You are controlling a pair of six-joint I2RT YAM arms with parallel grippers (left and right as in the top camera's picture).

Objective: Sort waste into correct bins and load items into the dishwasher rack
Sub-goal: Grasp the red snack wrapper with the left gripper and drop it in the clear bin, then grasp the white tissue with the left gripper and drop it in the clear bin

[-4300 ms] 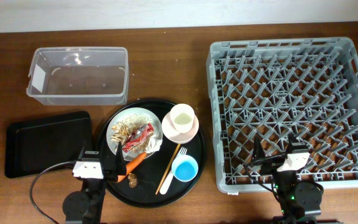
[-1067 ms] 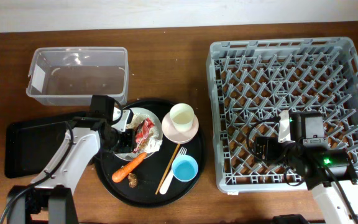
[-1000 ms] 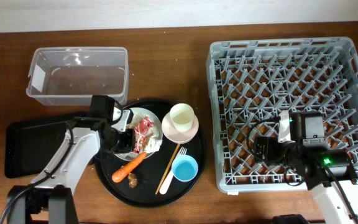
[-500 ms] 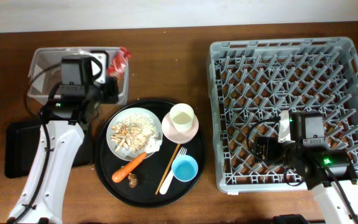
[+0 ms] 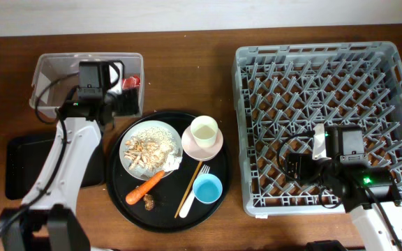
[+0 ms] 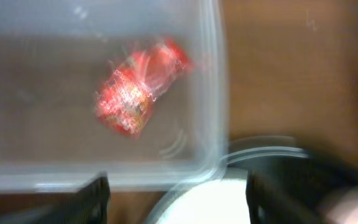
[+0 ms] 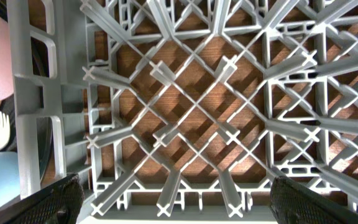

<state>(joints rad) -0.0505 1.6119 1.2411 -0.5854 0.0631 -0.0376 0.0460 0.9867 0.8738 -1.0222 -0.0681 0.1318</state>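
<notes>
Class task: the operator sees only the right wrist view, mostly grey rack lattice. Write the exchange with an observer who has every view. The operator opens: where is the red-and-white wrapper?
Observer: The red-and-white wrapper is inside the clear tub.
Operator: Is the left arm holding anything?
Observer: No. The left gripper hovers over the tub, fingers apart and empty.
Operator: What waste is not yet sorted?
Observer: The food scraps on the white plate, plus a carrot piece and a brown bit on the round black tray.
</notes>
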